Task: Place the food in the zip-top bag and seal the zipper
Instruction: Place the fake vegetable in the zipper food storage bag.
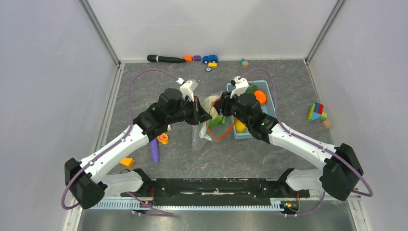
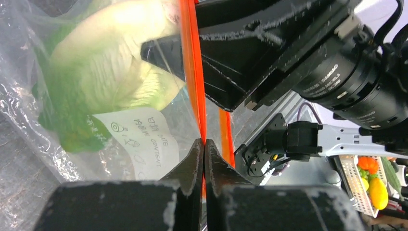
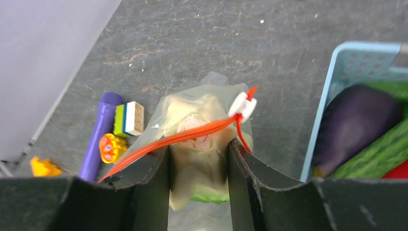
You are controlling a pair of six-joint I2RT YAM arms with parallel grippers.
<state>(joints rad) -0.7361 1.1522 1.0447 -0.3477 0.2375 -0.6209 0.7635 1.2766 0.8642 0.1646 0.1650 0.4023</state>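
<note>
The pale green cabbage [image 1: 210,103] sits in the mouth of the clear zip-top bag [image 1: 200,138] at mid-table. My left gripper [image 1: 198,114] is shut on the orange-red zipper [image 2: 204,126] strip and holds the bag's mouth edge up. In the left wrist view the cabbage [image 2: 110,62] shows through the plastic above the white label [image 2: 139,140]. My right gripper [image 3: 198,145] holds the bagged cabbage [image 3: 199,168] between its fingers, with the zipper [image 3: 183,137] and its white slider [image 3: 243,107] lying across it. An eggplant [image 3: 356,125] and a cucumber [image 3: 385,154] lie in the basket.
The light blue basket [image 1: 271,98] stands just right of the bag, holding orange [image 1: 260,96] and yellow [image 1: 240,126] pieces. A purple stick [image 1: 154,151], a yellow-orange toy [image 1: 163,138] and an orange piece [image 1: 127,162] lie to the left. Blocks [image 1: 316,113] lie at the right, and a toy car [image 1: 210,58] at the back.
</note>
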